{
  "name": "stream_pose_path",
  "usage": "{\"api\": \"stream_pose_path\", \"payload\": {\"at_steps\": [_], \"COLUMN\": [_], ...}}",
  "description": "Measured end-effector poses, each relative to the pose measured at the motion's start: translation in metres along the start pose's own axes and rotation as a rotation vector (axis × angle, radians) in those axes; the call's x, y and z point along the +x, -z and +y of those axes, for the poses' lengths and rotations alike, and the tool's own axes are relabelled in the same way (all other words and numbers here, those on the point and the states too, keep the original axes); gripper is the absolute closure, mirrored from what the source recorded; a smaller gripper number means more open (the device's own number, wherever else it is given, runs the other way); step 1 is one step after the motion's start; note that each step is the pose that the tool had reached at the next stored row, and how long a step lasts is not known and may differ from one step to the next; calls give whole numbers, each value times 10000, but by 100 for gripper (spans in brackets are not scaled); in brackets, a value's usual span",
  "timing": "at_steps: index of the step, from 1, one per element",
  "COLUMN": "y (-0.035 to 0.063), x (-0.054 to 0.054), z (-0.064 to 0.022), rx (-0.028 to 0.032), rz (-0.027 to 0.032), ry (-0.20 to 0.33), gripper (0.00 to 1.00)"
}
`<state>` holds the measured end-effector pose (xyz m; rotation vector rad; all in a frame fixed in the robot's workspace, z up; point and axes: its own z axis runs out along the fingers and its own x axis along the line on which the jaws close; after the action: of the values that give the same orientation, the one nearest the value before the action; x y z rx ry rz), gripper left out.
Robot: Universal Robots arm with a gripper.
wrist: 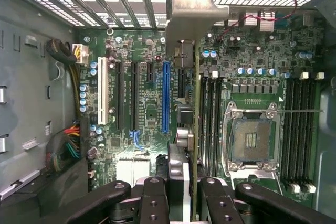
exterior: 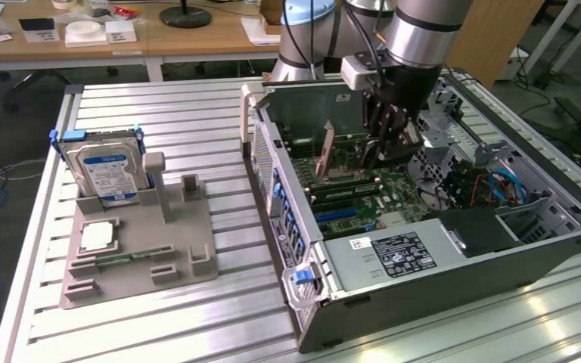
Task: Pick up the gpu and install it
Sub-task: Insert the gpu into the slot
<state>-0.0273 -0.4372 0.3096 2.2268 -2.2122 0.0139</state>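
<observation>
The gpu point(wrist: 191, 11) is clamped edge-on in the narrowly closed claw point(wrist: 185, 203), above the motherboard point(wrist: 149, 119) — beside the blue slot point(wrist: 166, 98), not over it. It is to be held upright, its edge aligned, pressure applied evenly.

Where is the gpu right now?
The gpu is in the gripper, inside the open computer case on the exterior view's right, edge-on over the motherboard, between the blue slot and the memory slots.
</observation>
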Motion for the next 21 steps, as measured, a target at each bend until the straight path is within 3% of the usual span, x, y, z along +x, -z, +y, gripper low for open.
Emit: {"api": "stream_pose_path", "payload": {"at_steps": [8,21], "y": [-137,-254], "x": [0,30], "z": [29,97], "rx": [-1,-1], "rz": [1,-1], "ry": [2,17], "gripper": [72,72]}}
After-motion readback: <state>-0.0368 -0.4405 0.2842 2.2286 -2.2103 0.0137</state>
